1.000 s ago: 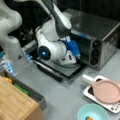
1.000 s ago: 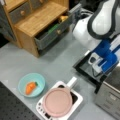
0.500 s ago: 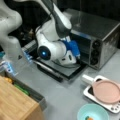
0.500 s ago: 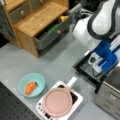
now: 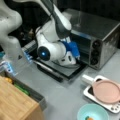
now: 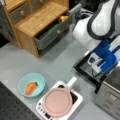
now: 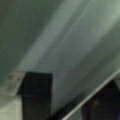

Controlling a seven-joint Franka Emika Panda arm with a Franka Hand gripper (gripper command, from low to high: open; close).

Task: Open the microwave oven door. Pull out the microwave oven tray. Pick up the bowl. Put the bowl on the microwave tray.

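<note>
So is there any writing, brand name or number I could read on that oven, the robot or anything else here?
None can be read in any view.
Microwave oven: marks around its three knobs, if any, are too blurred to read.
White stove under the pink pan: small dark marks on its edge, too blurred to read.
Robot arm and its blue end effector over the open microwave oven door: no lettering visible.

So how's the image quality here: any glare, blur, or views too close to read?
In a front view, soft focus and a bright sheen on the oven top; in a front view, the gripper by the open door is blurred, though the bowl reads clearly; the wrist view is mostly smeared grey, too close to read.
</note>
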